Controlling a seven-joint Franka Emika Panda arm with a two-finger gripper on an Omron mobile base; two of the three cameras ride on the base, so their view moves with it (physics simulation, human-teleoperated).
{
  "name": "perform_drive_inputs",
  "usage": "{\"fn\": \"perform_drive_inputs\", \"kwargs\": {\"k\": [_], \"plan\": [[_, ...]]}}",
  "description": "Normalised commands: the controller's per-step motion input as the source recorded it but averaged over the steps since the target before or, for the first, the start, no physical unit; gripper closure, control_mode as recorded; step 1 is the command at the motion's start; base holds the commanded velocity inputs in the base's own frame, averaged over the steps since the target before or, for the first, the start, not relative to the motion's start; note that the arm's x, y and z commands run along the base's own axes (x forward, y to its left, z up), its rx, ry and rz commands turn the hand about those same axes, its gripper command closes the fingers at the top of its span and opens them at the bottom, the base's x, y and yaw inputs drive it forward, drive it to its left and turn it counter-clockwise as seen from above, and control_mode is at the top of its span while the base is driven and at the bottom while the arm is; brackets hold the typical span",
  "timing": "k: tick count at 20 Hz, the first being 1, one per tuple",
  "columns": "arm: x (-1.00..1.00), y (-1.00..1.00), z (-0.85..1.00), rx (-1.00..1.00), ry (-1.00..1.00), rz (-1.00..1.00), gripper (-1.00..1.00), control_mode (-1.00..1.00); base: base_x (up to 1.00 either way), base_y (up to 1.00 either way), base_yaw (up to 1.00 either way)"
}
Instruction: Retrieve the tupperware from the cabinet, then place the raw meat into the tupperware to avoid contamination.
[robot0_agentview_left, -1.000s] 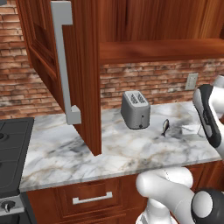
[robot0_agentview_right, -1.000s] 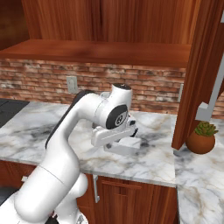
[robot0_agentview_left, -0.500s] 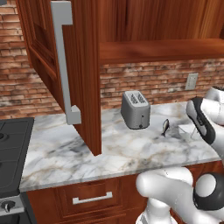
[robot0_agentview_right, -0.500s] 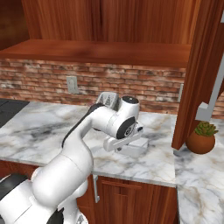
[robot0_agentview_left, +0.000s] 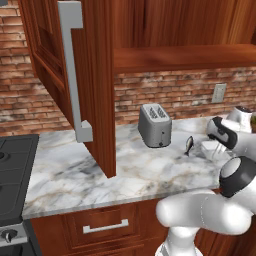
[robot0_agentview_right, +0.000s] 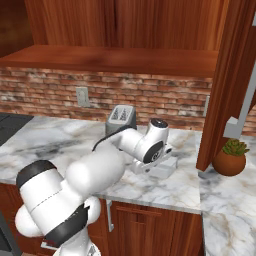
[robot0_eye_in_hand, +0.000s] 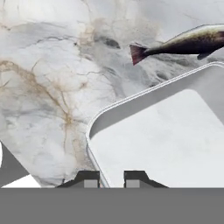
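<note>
Tupperware (robot0_eye_in_hand: 175, 135) rim between gripper (robot0_eye_in_hand: 111, 178) fingertips

Cabinet (robot0_agentview_left: 100, 75): dark reddish-brown wood, silver bar handle (robot0_agentview_left: 72, 70). Counter (robot0_agentview_left: 125, 170): white marble, grey and tan veining. Wall (robot0_agentview_right: 150, 97): red-brown brick. Toaster (robot0_agentview_left: 154, 125): grey. Tupperware (robot0_eye_in_hand: 175, 140): plain white. Raw meat (robot0_eye_in_hand: 183, 43): dark grey-brown, reddish tail. Plant pot (robot0_agentview_right: 229, 164): terracotta, green leaves.

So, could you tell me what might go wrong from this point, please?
1. The claw is shut on the rim of the shallow white rectangular tupperware; such an edge grip could let it tilt or slip.
2. The slender dark grey fish-shaped raw meat lies on the marble counter beside the container, so shifting the tupperware might nudge it away.
</note>
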Motion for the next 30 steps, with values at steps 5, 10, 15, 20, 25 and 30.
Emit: {"fn": "perform_drive_inputs", "kwargs": {"k": [5, 10, 15, 20, 25, 30], "plan": [[0.46, -0.3, -0.29, 0.01, 0.02, 0.0, 1.0, -1.0, 0.0, 0.0, 0.0], [0.31, -0.21, -0.25, 0.0, 0.04, 0.0, 1.0, -1.0, 0.0, 0.0, 0.0], [0.11, 0.0, -0.57, 0.0, -0.02, 0.0, 1.0, -1.0, 0.0, 0.0, 0.0], [0.12, 0.01, -0.11, 0.0, 0.02, -0.01, -1.0, -1.0, 0.0, 0.0, 0.0], [-0.01, 0.02, 0.42, -0.01, 0.0, -0.05, -1.0, -1.0, 0.0, 0.0, 0.0], [-0.13, 0.33, 0.31, -0.07, 0.0, -0.17, -1.0, -1.0, 0.0, 0.0, 0.0]]}}
